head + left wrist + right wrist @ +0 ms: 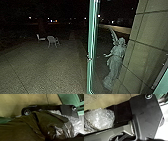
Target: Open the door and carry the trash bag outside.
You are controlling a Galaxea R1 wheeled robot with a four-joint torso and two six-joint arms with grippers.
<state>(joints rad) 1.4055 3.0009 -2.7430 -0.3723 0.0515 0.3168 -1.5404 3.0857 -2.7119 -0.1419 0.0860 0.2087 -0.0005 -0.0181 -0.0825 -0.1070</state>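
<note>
Your trash bag (pixel 50 120) is beside the robot's dark plate (pixel 68 110); whether either gripper is open or closed, I cannot tell. Passing too near the open door (pixel 91 50), you may tear the bag.

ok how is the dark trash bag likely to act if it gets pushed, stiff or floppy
Probably floppy: the dark trash bag hangs in loose folds and creases. Its glossy highlights suggest it could be slippery. The fine wrinkles hint at thin film, which might tear if snagged.
</note>
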